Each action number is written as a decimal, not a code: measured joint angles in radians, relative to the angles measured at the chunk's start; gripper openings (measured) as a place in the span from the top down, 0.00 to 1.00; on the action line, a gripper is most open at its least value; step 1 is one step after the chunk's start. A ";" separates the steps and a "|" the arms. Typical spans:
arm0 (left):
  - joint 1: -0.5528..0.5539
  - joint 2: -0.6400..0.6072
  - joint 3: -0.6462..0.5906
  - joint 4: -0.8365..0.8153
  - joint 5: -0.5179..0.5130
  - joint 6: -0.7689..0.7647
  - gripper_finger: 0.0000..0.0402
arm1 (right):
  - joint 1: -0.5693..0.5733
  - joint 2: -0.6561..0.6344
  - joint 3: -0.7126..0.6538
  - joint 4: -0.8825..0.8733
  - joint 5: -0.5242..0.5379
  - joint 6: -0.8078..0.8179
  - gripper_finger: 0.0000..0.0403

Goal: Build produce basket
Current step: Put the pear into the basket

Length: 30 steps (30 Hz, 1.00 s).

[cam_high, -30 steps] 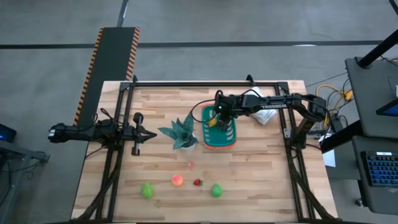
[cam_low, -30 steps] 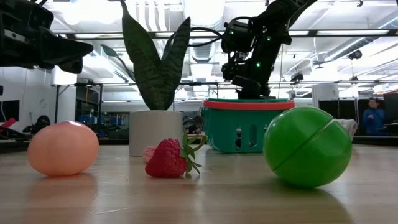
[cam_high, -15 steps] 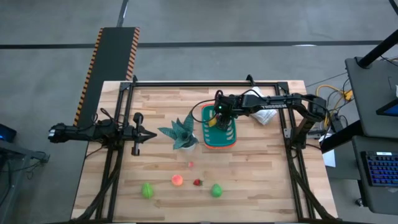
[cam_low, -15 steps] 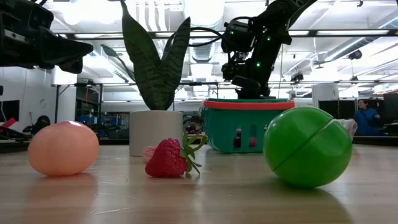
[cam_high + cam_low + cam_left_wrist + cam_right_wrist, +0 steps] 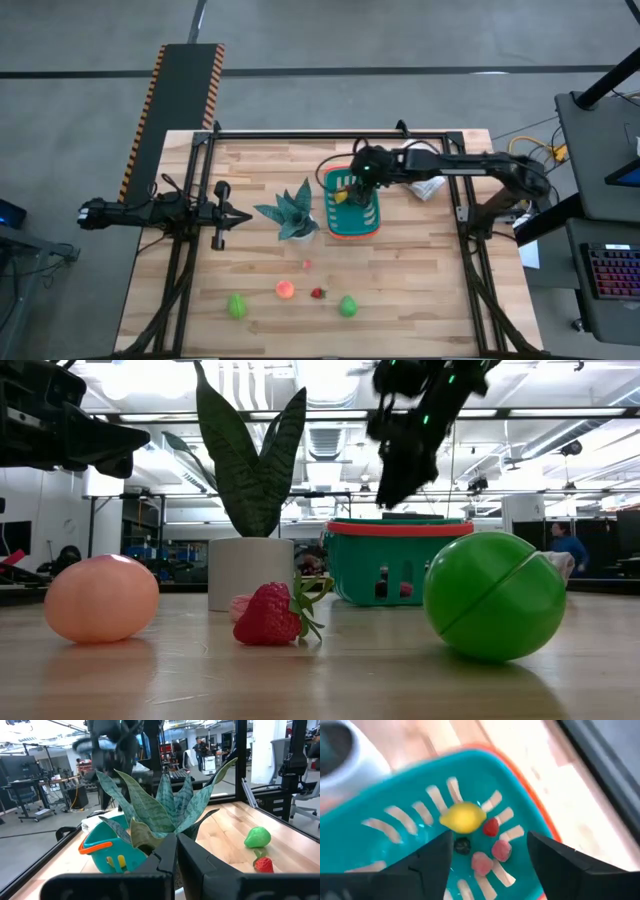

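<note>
The right gripper [image 5: 358, 180] hangs over the basket [image 5: 368, 224] with its jaws spread and nothing between them; in the right wrist view the two dark fingers [image 5: 432, 862] frame the basket floor below. The left gripper [image 5: 226, 214] waits at the table's left side, beside the plant [image 5: 293, 212], its jaws shut and empty.

The basket sits near the middle of the table [image 5: 420, 270], just right of the plant. Inside it lie a yellow lemon [image 5: 462, 817], a small red piece [image 5: 491, 827], two pink pieces [image 5: 501, 850] and a small dark piece [image 5: 462, 846], all on the slotted floor.

So the task looks partly done. Still out on the table, well apart from the basket along the near edge, are a green fruit [image 5: 236, 306], an orange-pink ball [image 5: 285, 290], a strawberry [image 5: 318, 293] and a second green fruit [image 5: 347, 306], with a small pink bit [image 5: 306, 265] nearer the plant. Those five look like what remains to be carried over.
</note>
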 joint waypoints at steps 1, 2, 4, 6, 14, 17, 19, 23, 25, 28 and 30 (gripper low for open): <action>0.000 0.000 0.000 0.000 0.000 0.000 1.00 | 0.009 -0.029 0.000 -0.001 -0.003 -0.002 0.38; 0.000 0.000 0.000 0.000 0.000 0.000 1.00 | 0.020 -0.061 0.000 -0.002 -0.005 -0.004 0.37; 0.000 0.000 0.000 0.000 0.000 0.000 1.00 | 0.051 -0.127 0.000 -0.009 -0.008 -0.007 0.36; 0.000 0.000 0.000 0.000 0.000 0.000 1.00 | 0.092 -0.192 0.000 -0.010 -0.011 -0.008 0.36; 0.000 0.000 0.000 0.000 0.000 0.000 1.00 | 0.358 -0.394 0.000 -0.004 0.003 -0.008 0.41; 0.000 0.000 0.000 0.000 0.000 0.000 1.00 | 0.481 -0.438 0.000 0.002 0.017 -0.016 0.43; 0.000 0.000 0.000 0.000 0.000 0.000 1.00 | 0.557 -0.455 0.000 0.002 -0.005 -0.014 0.43; 0.000 0.000 0.000 0.000 0.000 0.000 1.00 | 0.668 -0.445 0.000 0.014 -0.165 -0.037 0.43; 0.000 0.000 0.000 0.000 0.000 0.000 1.00 | 0.701 -0.429 0.000 0.028 -0.176 -0.050 0.42; 0.000 0.000 0.000 0.000 0.000 0.000 1.00 | 0.721 -0.397 0.000 0.045 -0.101 0.024 0.40; 0.000 0.000 0.000 0.000 0.000 0.000 1.00 | 0.726 -0.365 0.000 0.043 -0.068 0.056 0.36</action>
